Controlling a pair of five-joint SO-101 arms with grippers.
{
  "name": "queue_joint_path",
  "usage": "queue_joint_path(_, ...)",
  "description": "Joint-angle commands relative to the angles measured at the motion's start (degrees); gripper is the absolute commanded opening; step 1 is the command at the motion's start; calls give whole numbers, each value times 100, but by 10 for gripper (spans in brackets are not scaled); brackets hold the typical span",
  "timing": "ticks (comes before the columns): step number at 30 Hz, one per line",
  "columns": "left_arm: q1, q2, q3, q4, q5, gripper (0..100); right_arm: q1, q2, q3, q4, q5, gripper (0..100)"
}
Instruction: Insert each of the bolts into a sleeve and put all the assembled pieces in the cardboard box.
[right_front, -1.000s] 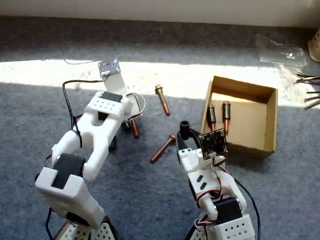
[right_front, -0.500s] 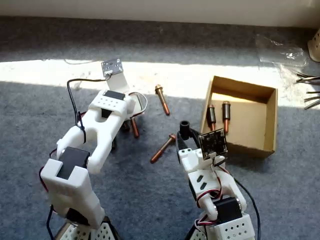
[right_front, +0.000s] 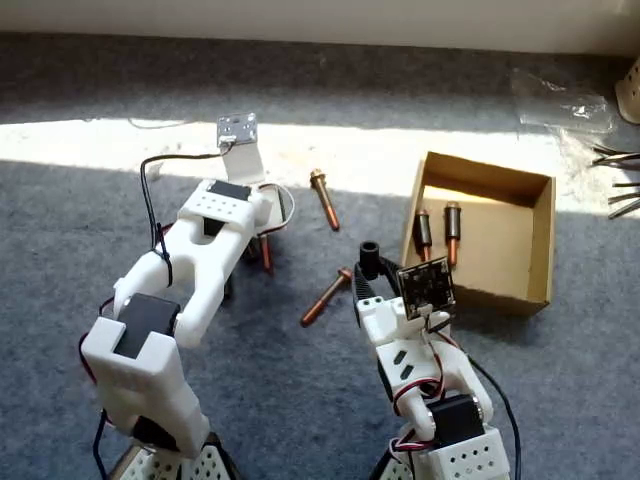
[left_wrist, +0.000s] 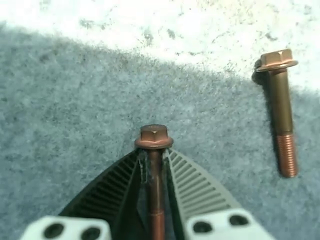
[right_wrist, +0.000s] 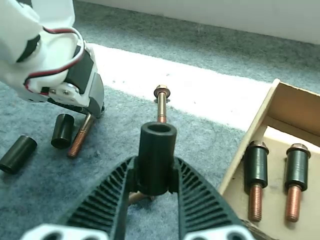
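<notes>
the fuzzy grey carpeted worktop is carrying the open square cardboard box, with two sleeved copper bolts lying side by side inside. the left jaws are pinching a smooth hex-headed copper bolt, its threaded end cut off at the left wrist view's edge. the right jaws are clamping a matte black tubular sleeve upright, partly hiding a loose copper bolt behind.

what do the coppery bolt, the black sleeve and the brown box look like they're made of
Copper-coloured hex-head bolt in the left gripper: likely plated metal, given its metallic sheen. Black cylindrical sleeve in the right gripper: smooth matte, plastic or rubber, unclear which. Open brown box: cardboard, matte with thin folded walls.
</notes>
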Motion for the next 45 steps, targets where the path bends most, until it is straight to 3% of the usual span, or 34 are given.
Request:
queue_joint_path(1,-48,-40,-57,-123,-44,21,-13,-75,48,-163,-18,5)
queue_joint_path(11,-48,57,-101,-123,-44,21,-13,-75,48,-163,-9,5)
queue_joint_path(16,-48,681,-725,-62,-53,21,-13,-75,40,-163,-9,5)
queue_joint_path(22,-57,1200,-1657,976,-53,21,-13,-75,40,-163,-9,5)
queue_joint_path(27,-75,1429,-1982,1371,-70,17,-13,-75,40,-163,-9,5)
queue_joint_path(32,-40,1086,-1947,1451,-923,5,-22,-75,48,-163,-9,5)
queue_joint_path(45,-13,-1015,-945,1424,-993,5,-356,-75,66,-189,-9,5)
